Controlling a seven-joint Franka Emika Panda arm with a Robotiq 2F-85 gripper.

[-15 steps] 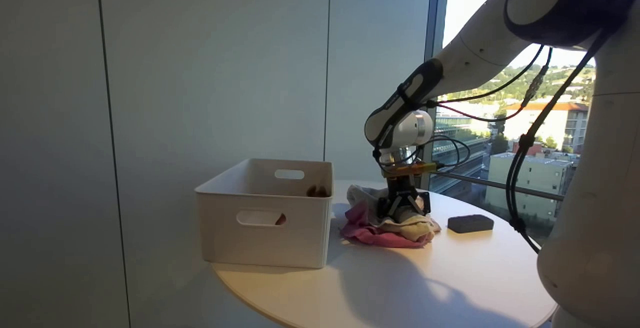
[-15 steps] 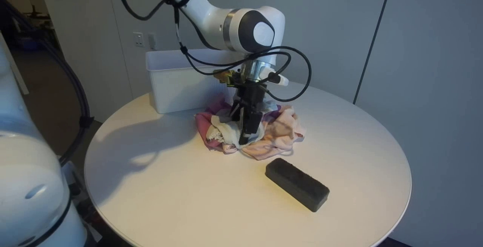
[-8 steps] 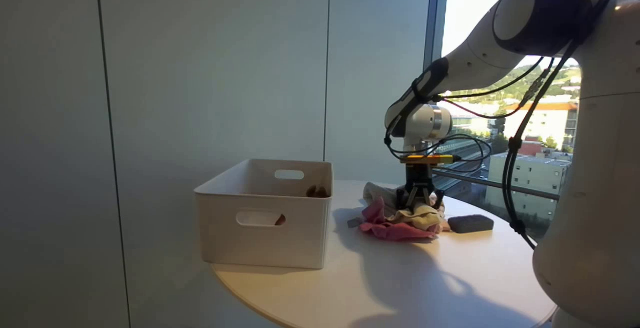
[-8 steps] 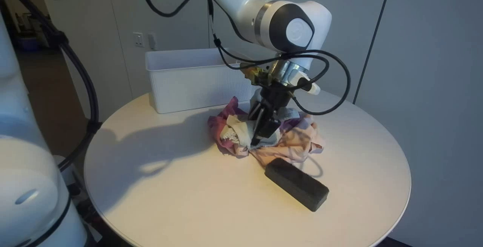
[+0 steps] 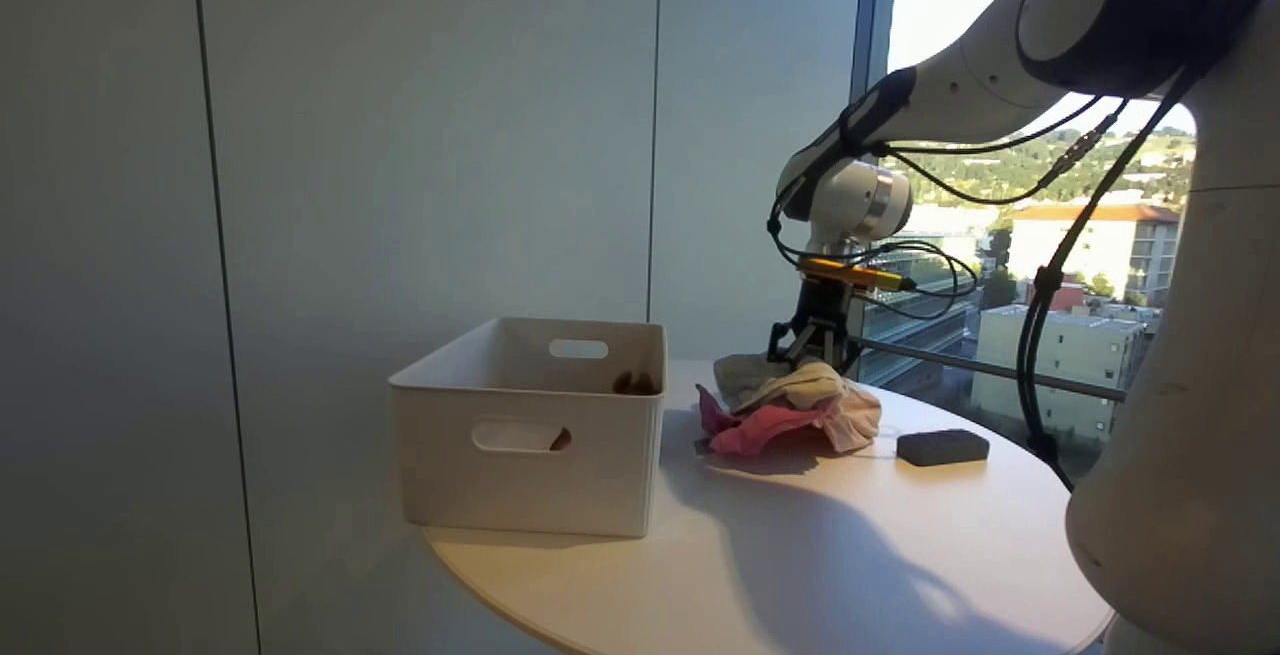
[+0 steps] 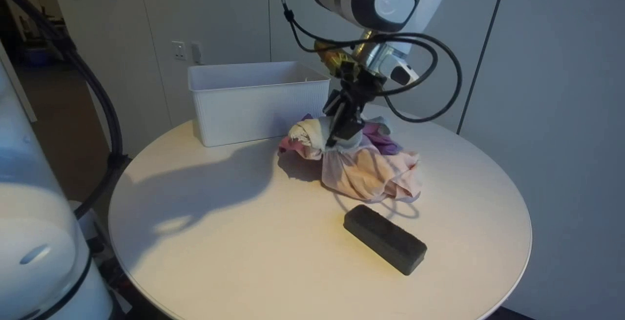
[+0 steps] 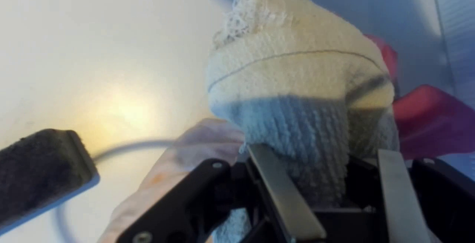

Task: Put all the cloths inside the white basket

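Note:
My gripper (image 7: 323,157) is shut on a cream-and-grey cloth (image 7: 297,68), whose ribbed part is bunched between the two fingers (image 7: 285,191). In an exterior view the gripper (image 6: 337,137) points down and tilted, above the pile's middle. A peach cloth (image 6: 371,171) hangs from the bundle to the table, and a purple cloth (image 6: 383,139) shows behind it. A pink cloth (image 5: 765,430) droops on the basket's side, partly off the tabletop. How many cloths are gripped I cannot tell. The white basket (image 5: 530,470) stands beside the pile; brown and red bits show in it.
On the round table (image 6: 244,256) lies a dark block (image 6: 385,239), close to the peach cloth and apart from it. Cables loop around the wrist. A wall rises behind the basket, and a window is beyond the arm.
The gripper has shut on the cloth and risen, lifting the bundle partly off the table. Before rising, the pile slid away from the basket towards the dark block. The basket stayed put.

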